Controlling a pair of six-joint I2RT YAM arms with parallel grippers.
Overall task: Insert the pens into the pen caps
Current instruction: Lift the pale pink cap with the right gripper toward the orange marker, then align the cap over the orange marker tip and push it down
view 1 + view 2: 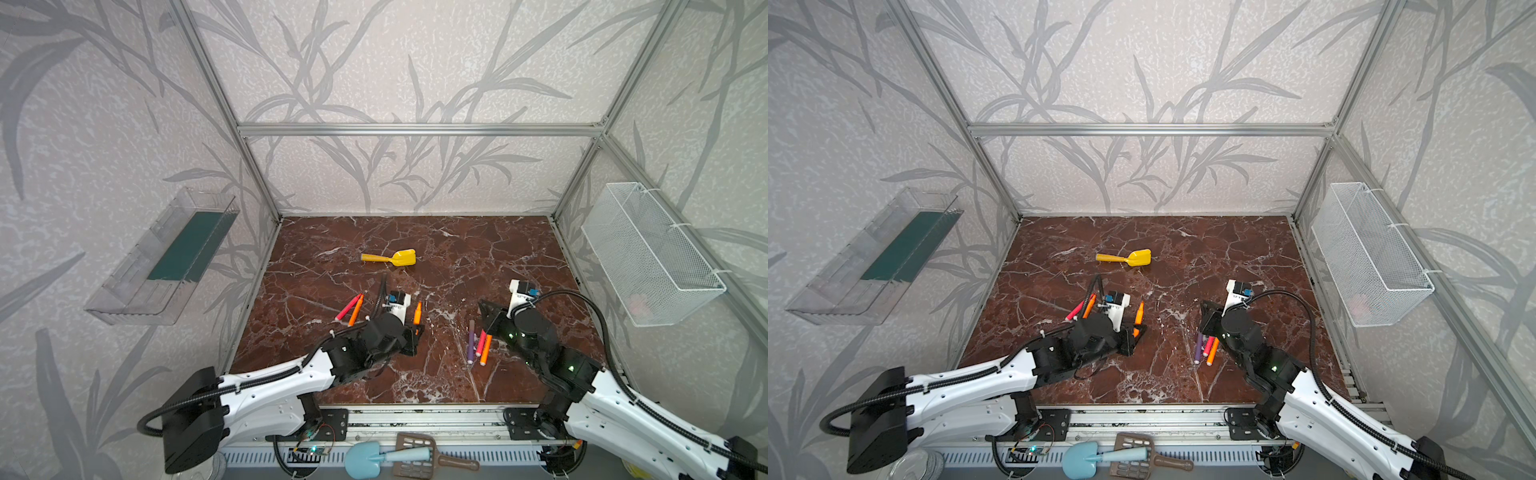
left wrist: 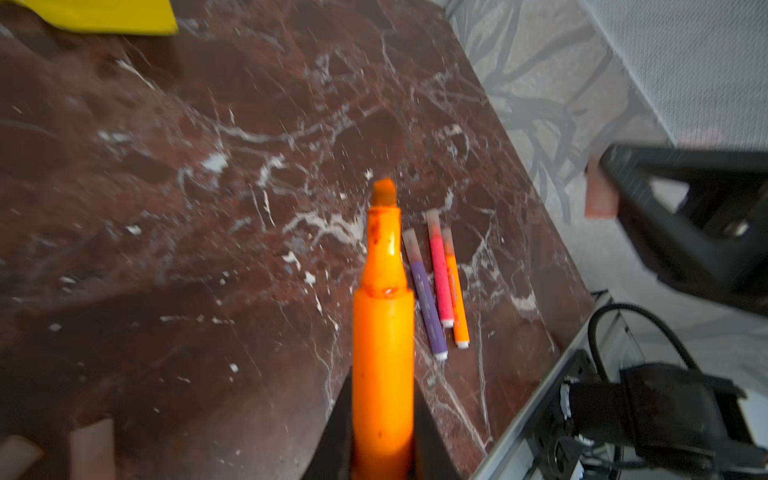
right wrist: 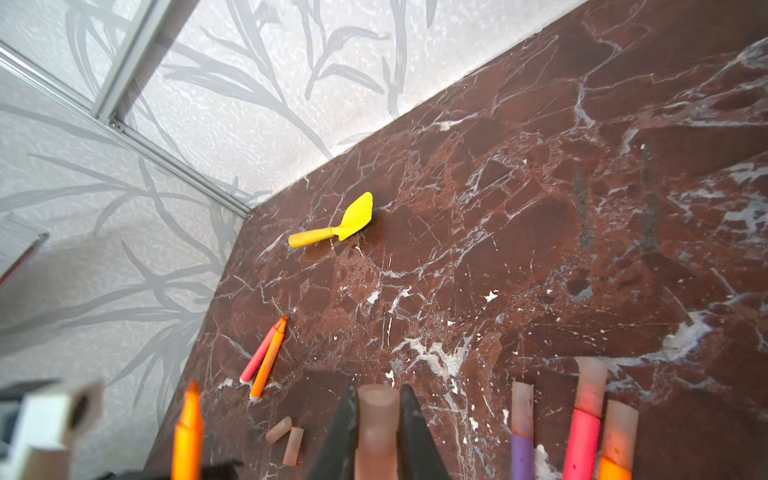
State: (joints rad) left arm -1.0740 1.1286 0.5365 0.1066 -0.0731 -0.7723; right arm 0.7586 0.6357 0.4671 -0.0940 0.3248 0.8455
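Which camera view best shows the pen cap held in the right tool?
Right wrist: the translucent pinkish-tan plastic pen cap fills the foreground, clamped in the right tool. Left wrist shows it blurred; both top views miss it.

White arm shells (image 1: 266, 386); black joints (image 1: 374, 336); ribbed black cables (image 1: 582, 297); small green lights (image 1: 571, 368).

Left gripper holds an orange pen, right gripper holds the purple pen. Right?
Not quite. The right wrist view shows the right gripper shut on a cap; the purple pen lies on the table. The left gripper does hold an orange pen.
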